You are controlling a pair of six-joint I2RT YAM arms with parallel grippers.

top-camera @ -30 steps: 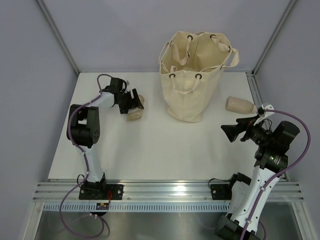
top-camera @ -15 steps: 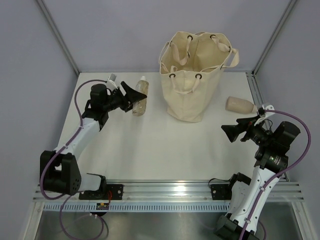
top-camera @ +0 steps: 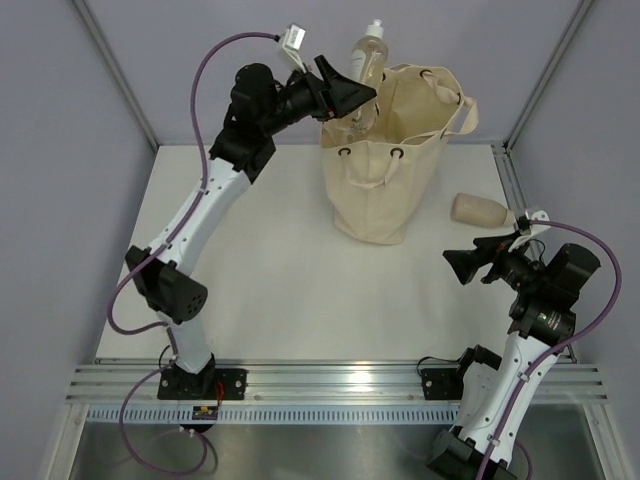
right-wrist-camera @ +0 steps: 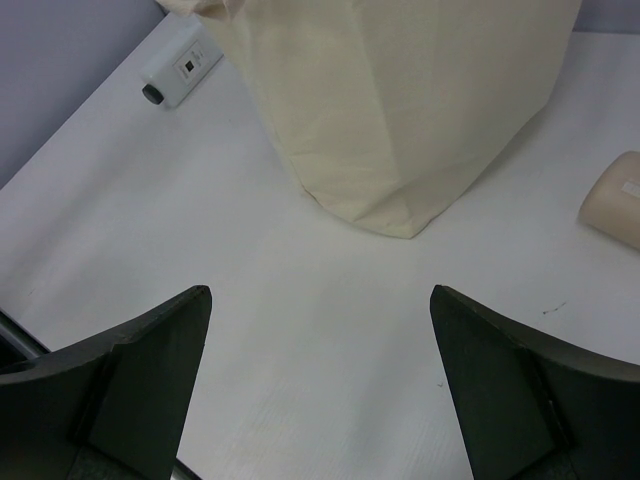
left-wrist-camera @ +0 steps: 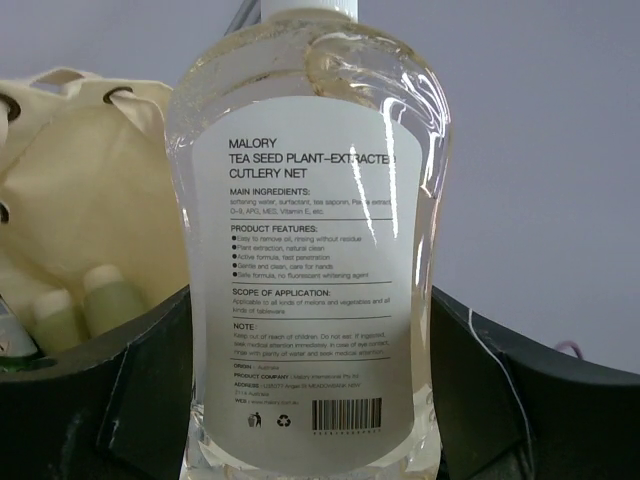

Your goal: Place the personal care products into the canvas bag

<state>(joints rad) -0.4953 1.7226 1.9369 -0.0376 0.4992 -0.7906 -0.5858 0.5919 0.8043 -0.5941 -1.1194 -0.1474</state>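
Observation:
My left gripper is shut on a clear bottle of pale liquid and holds it upright over the near left rim of the open cream canvas bag. In the left wrist view the bottle with its white label fills the frame between the dark fingers. The bag is behind it, with sage green bottles inside. A peach bottle lies on the table right of the bag. My right gripper is open and empty in front of that bottle.
In the right wrist view the bag stands ahead, the peach bottle lies at the right edge and a small white box sits far left. White table, grey walls, a metal rail along the near edge.
My left arm has lifted the clear bottle from the table left of the bag up and right to over the bag's opening. The right arm has not moved.

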